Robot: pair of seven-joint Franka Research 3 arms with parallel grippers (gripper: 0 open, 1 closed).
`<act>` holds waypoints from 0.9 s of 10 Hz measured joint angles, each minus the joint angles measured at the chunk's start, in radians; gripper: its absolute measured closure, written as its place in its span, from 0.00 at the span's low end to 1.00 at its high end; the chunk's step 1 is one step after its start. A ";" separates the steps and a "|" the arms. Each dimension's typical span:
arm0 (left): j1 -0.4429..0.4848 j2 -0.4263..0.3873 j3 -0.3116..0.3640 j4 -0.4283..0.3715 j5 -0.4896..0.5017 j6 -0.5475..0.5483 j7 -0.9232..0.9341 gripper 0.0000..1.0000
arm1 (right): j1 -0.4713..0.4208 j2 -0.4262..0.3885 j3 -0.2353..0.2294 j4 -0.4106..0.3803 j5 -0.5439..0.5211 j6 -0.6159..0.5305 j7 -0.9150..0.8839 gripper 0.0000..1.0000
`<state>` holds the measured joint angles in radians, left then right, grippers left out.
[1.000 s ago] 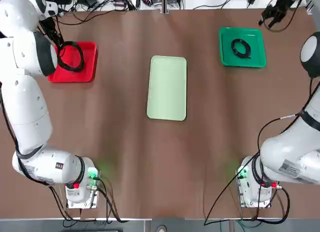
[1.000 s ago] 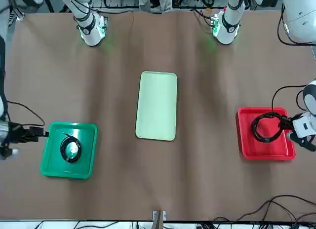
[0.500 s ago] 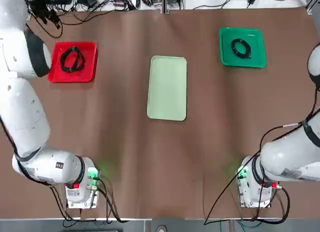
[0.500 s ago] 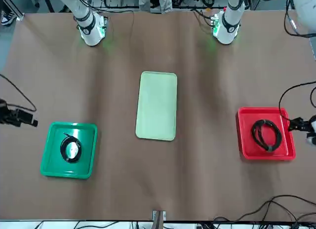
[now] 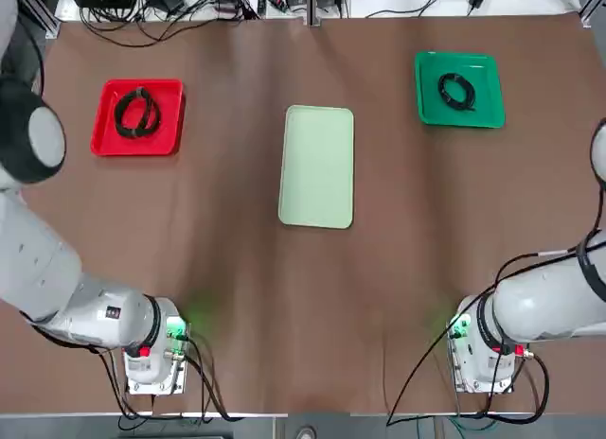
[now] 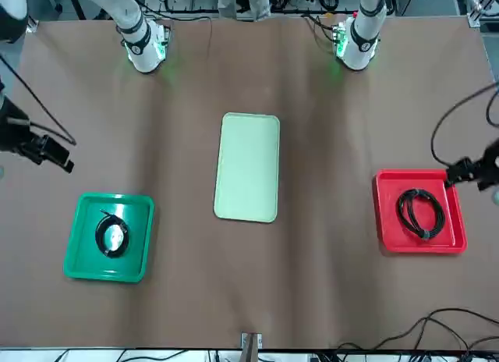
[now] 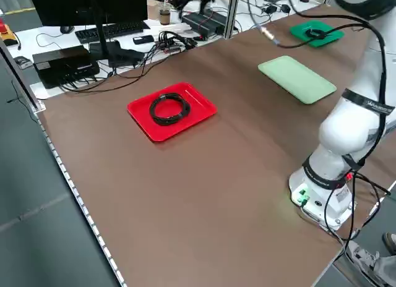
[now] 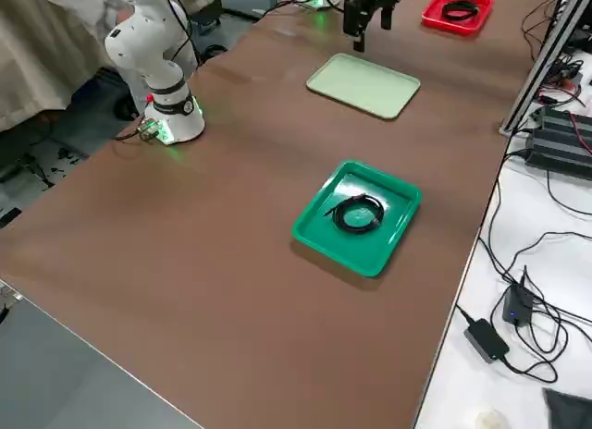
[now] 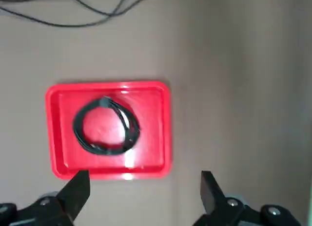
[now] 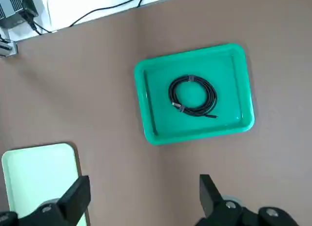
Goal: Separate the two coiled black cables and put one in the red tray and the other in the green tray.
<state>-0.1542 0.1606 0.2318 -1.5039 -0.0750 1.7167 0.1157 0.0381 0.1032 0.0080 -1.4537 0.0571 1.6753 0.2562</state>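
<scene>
**The left hand lets go, and each ring has its own tray**

The big news is at the red tray (image 9: 156, 109). A second ago the left gripper (image 9: 145, 174) is right at the black ring (image 9: 134, 133) there. Now the ring lies by itself inside the red tray, all within the rim, and the gripper is away from it. Its two fingers are spread wide with nothing between them. From across the table, I see it above the table by the outer side of that tray.

The other black ring (image 10: 211, 97) sits in the green tray (image 10: 231, 89), just as it does a second ago. It is also inside the rim, with one little end poking out from the loops. The right gripper (image 10: 145, 178) is up off to the outer side of the green tray, a bit back toward the robot. Its fingers are spread too, and they hold nothing.

So the two rings are well apart, one in red and one in green. I think the job is done. The arms only need to keep clear, because a dangling robot wire could snag a ring.
</scene>
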 joint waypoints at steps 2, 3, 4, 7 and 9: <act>0.038 -0.088 -0.096 -0.009 0.021 -0.091 -0.109 0.00 | -0.001 -0.058 0.000 -0.064 -0.001 0.023 -0.013 0.01; 0.062 -0.123 -0.145 -0.021 0.033 -0.118 -0.160 0.00 | -0.004 -0.076 0.000 -0.072 -0.002 0.012 -0.015 0.01; 0.072 -0.147 -0.180 -0.038 0.038 -0.126 -0.188 0.00 | -0.008 -0.091 -0.002 -0.077 -0.003 -0.003 -0.033 0.01; 0.071 -0.153 -0.200 -0.057 0.041 -0.127 -0.196 0.00 | -0.017 -0.102 -0.017 -0.085 -0.003 -0.009 -0.081 0.01; 0.071 -0.153 -0.201 -0.057 0.041 -0.131 -0.196 0.00 | -0.016 -0.102 -0.017 -0.085 -0.003 -0.012 -0.087 0.01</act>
<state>-0.0830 0.0075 0.0312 -1.5611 -0.0340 1.5857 -0.0804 0.0216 0.0010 -0.0095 -1.5391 0.0541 1.6630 0.1687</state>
